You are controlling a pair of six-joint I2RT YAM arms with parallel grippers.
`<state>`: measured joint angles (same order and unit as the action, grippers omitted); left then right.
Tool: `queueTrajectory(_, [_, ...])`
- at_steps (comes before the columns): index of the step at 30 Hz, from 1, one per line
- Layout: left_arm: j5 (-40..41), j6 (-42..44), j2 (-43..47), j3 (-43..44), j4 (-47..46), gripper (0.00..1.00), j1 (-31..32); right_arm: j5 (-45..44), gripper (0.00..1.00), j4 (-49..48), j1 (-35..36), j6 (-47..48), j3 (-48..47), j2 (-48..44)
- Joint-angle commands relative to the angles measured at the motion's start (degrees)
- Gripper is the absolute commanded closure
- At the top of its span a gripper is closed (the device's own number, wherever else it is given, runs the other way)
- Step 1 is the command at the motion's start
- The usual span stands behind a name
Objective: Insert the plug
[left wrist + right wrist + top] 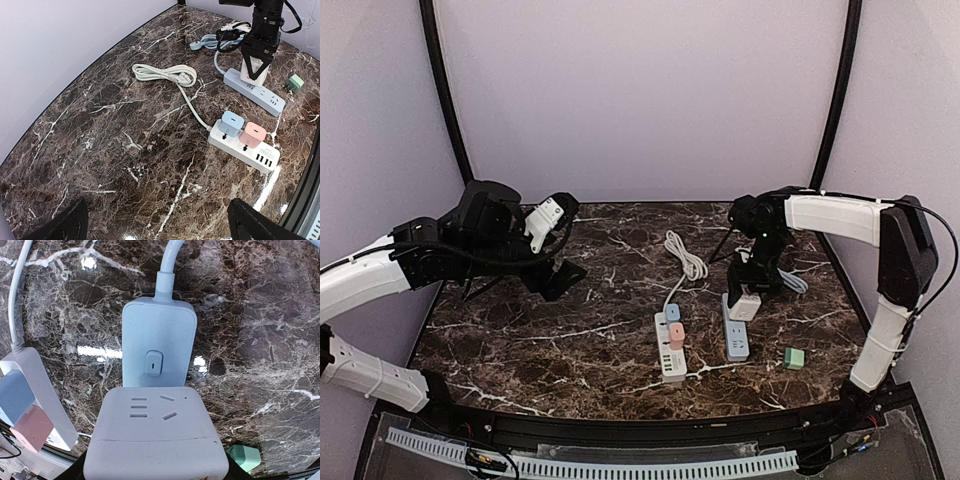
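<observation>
Currently the right gripper (751, 287) is clamped on the plug (155, 440), holding it upright over the cable end of the grey power strip (262, 95). I can't tell whether the prongs are in, resting on top or just above, because the block hides its own underside. The left gripper (558, 278) is parked well off to the left, jaws wide apart, holding nothing.

Risks:
- Misalignment: the prongs are out of sight, and the plug sits just beside the strip's switch (154, 363). If it's off the slots, a push would jam the prongs on the casing or hit the switch.
- Strip moving: it's smooth plastic lying loose on a glossy marble-look table (100, 150), with nothing bracing it. An off-axis push could slide or tip it.
- Grip slip: the plug's sides look smooth with rounded edges, so it could tilt between the fingers under load.
- Snag: the strip's own cord (210, 42) is bunched right behind the gripper.

Materials:
- Plug: chunky matte white block, slots moulded in its top face.
- Grey strip: long flat bar, pale blue-grey, rounded corners.
- White power strip (670, 352), alongside: carries a blue adapter (232, 123) and a pink adapter (255, 134), both small rounded cubes.
- Green cube (794, 357): near the right edge.
- White cable (165, 74): bundled, looks rubbery.
</observation>
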<state>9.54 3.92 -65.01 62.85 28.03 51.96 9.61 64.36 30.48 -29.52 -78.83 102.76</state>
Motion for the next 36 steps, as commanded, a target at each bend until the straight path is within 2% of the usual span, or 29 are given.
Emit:
queueTrajectory(1, [0.6, 0.6, 0.8, 0.3, 1.7, 0.01, -0.1, 0.4, 1.00, -0.4, 0.0, -0.5, 0.5, 1.2])
queueTrajectory(28, [-1.0, 2.5, 3.0, 0.7, 3.9, 0.01, -0.1, 0.0, 1.00, 1.8, 0.8, -1.0, -2.2, 3.3])
queueTrajectory(36, [2.2, -2.4, 3.0, 2.4, 3.5, 0.01, -0.1, 0.8, 1.00, 0.0, 1.2, 0.5, 1.2, 1.2])
